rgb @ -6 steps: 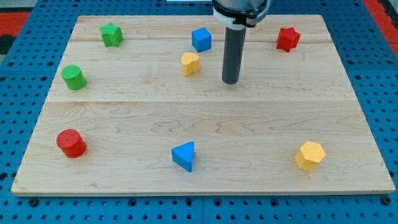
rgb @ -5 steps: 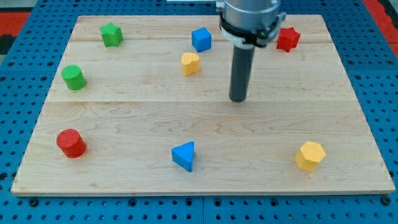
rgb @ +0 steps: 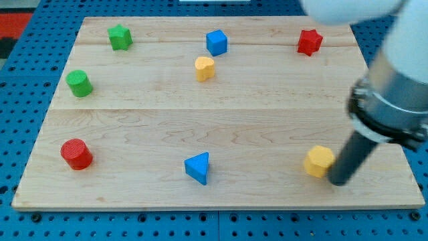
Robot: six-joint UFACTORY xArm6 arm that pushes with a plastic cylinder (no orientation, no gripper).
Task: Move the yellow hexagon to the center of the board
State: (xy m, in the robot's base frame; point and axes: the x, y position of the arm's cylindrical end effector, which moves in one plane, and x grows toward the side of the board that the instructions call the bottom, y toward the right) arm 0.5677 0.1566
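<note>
- Claw there is none on this arm: it ends in a plain dark rod, so nothing can stand apart, together or clamped, and my tip (rgb: 338,182) does the work by pushing alone.
- My tip sits near the bench's (rgb: 200,120) bottom right corner, touching or just beside the right side of the yellow hexagon (rgb: 319,161).
- That hexagon lies low and right on the bench, well apart from the middle, so the task looks barely begun.
- To do this step well, I judge the push should run up and to the left, with my tip held squarely behind the hexagon's far side from the centre so the block does not slip off sideways.
- At present my tip is right of and slightly below the block, which suits that line fairly well.
- The blue triangle (rgb: 198,167) near the bottom edge lies to the left and lower; a push aimed too flat could drift toward it.
- Against the earliest frame, my tip has left the upper middle of the bench beside the yellow heart (rgb: 204,68) and crossed to the bottom right corner.
- The hexagon has shifted a little leftward and up from its earlier spot; the other blocks keep their places.
</note>
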